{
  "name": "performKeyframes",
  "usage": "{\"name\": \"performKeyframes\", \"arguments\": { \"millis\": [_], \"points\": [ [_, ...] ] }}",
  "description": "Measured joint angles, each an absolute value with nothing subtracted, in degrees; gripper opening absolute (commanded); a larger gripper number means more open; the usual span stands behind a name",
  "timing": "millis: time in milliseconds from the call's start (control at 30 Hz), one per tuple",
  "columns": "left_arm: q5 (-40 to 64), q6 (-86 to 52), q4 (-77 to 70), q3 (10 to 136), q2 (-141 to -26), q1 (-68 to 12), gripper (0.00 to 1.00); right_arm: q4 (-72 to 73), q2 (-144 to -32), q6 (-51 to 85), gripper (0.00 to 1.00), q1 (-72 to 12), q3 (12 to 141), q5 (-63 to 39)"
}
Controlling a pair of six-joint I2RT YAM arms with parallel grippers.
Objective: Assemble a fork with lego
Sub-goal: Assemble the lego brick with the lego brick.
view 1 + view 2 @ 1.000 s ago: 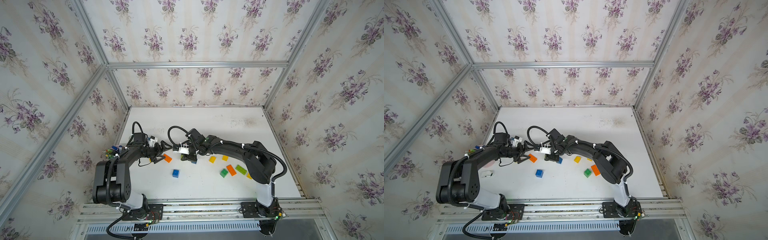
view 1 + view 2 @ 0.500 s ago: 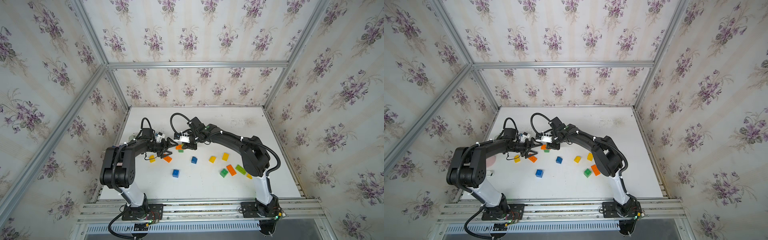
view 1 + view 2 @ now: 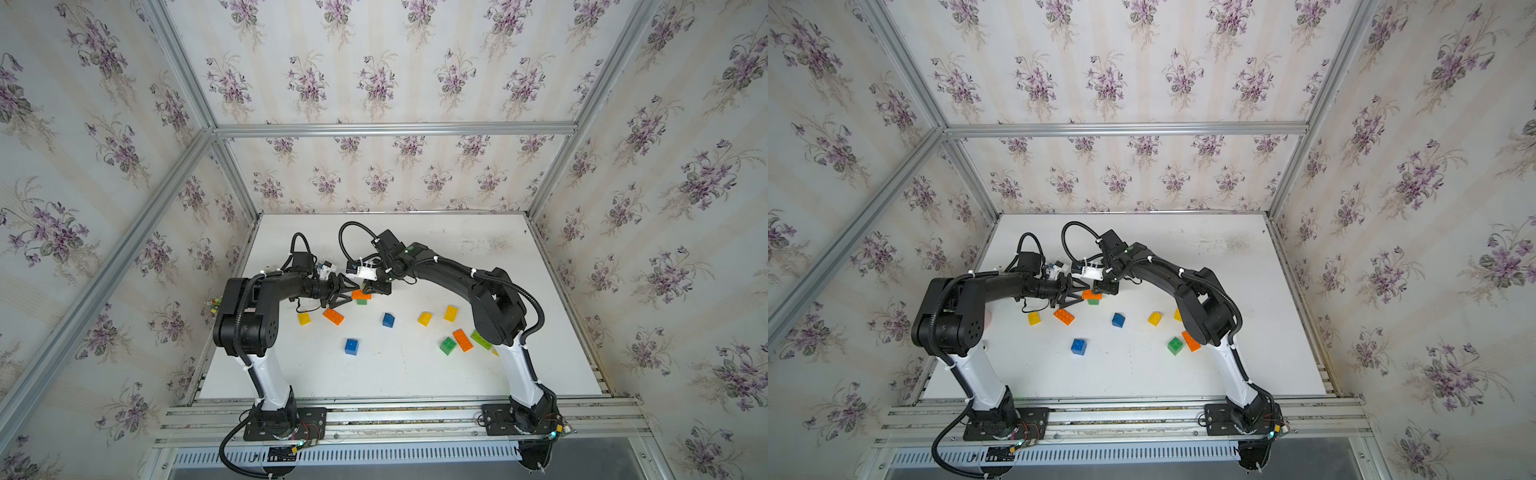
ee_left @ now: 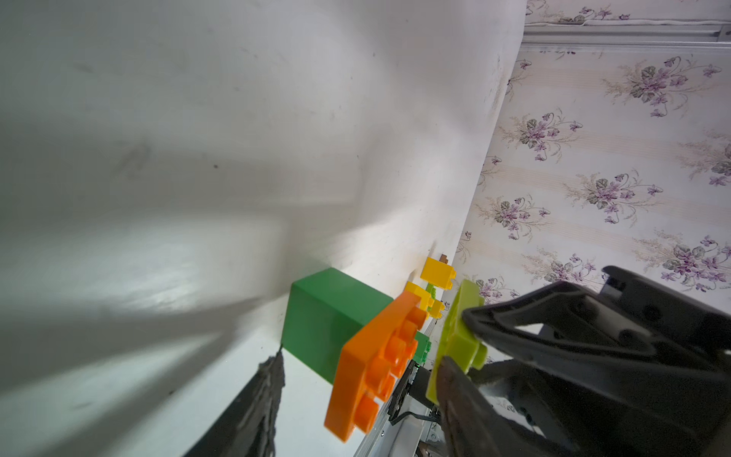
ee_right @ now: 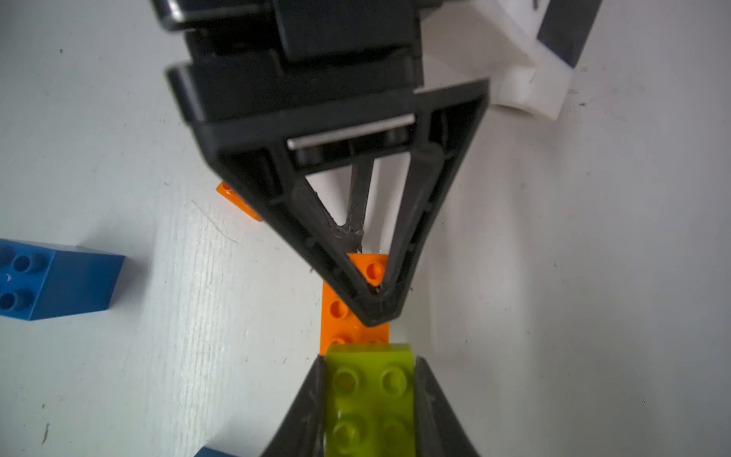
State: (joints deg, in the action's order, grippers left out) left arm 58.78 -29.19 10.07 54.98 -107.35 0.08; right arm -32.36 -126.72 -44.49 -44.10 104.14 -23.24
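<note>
Two arms meet over one small stack near 10 o'clock of the white table [image 3: 415,374]. The stack is an orange plate [image 4: 372,356] sitting on a dark green brick [image 4: 324,312], and the green one is flat on the table.

The right gripper [image 5: 370,362] reaches in from the 2 o'clock side and is clamped on a lime brick [image 5: 372,395], one finger on each long side, studs up. From its wrist camera the lime piece overlaps the near end of the orange plate. In the left wrist view there's a thin gap between the two (so hovering, not pressed on, as far as I can see).

The left gripper [image 3: 351,293] comes in from 9 o'clock, rolled on its side. One finger is above the orange plate and the other is low by the table. It's not pinching the stack yet, just closing around it.

The rest of the lego is loose on the table:
- An orange brick [image 3: 333,316] and a yellow brick [image 3: 304,318] lie at 8 o'clock of the stack.
- One blue brick [image 3: 388,320] is at 4 o'clock and another blue brick [image 3: 351,346] at 6.
- Two yellow pieces [image 3: 424,318] lie further out at 3 to 4 o'clock.
- A green, orange and lime cluster [image 3: 462,340] sits by the right arm's elbow.
</note>
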Motion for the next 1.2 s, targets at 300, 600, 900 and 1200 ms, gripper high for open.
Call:
{"name": "performKeyframes", "arguments": {
  "millis": [300,600,900,1200],
  "points": [
    [59.96,-28.82,9.69,53.60,-108.53,-0.14,0.52,-33.32,-127.26,-43.59,0.27,-44.07,104.40,-23.79],
    [62.02,-28.29,7.49,53.49,-109.40,-0.16,0.44,-33.19,-128.35,-43.44,0.27,-44.07,104.71,-23.83],
    [64.03,-27.51,7.01,53.39,-110.45,-0.12,0.42,-35.64,-130.37,-43.75,0.26,-44.25,107.70,-24.51],
    [64.66,-27.49,5.78,52.71,-110.56,0.49,0.43,-37.93,-131.92,-45.32,0.26,-44.56,110.00,-23.31]
  ]
}}
